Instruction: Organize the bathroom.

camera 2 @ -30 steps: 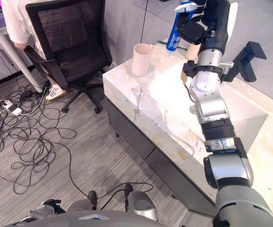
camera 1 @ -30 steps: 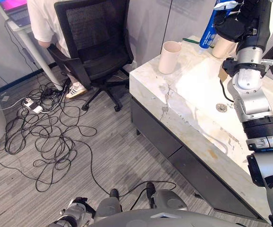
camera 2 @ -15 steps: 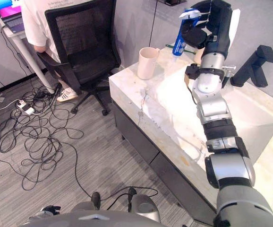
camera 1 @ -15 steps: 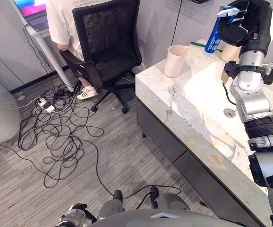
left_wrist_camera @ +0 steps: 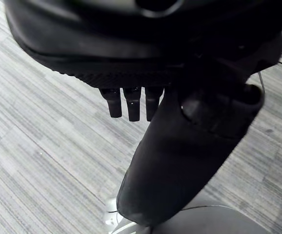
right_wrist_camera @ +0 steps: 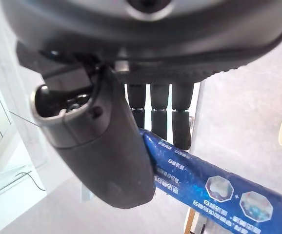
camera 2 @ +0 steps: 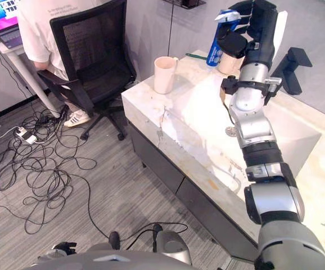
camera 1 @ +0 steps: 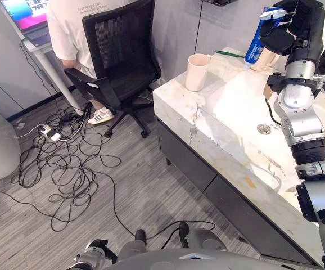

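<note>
Above the marble counter (camera 1: 230,112), right hand (camera 2: 251,28) clamps blue tube (camera 1: 260,34) upright, flat end upward.

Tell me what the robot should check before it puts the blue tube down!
1. Right hand pinches the blue tube firmly: ok.
2. Tube is above the counter, near the beige cup at the back: ok.
3. Space inside that cup: cannot tell.
4. Pink mug stands off to the side: ok.
5. Left hand hangs over the floor, open: ok.
6. Person sits away from the counter: ok.
</note>
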